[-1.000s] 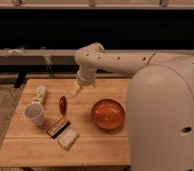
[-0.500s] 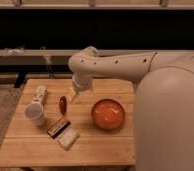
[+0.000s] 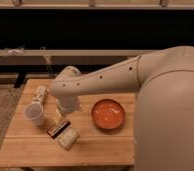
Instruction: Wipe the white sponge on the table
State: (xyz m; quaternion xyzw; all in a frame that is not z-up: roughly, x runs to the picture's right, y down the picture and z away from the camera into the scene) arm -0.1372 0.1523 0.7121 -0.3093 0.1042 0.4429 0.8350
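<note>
since a moment ago the robot's cream-coloured arm (image 3: 105, 80) has swung lower and further left, and its rounded wrist now hangs over the left-middle of the light wooden plank table (image 3: 20, 150). the arm reaches in from the right, nearly level, then bends down at the wrist. the gripper (image 3: 59, 114) points downward below it, between the white paper cup (image 3: 35, 114) and the round orange bowl (image 3: 108, 113), just behind the dark brown rectangular bar (image 3: 58, 128). its fingers stand wide apart and hold nothing.

the small, flat, soft-looking white sponge (image 3: 68, 138) lies on the table at the near side, touching or just beside the bar, and is not yet gripped.

to do this step well, i judge the gripper should come nearer, past the bar, and centre over the sponge alone. it should then descend straight and close on the sponge's short sides without dragging the bar or bumping the cup.
</note>
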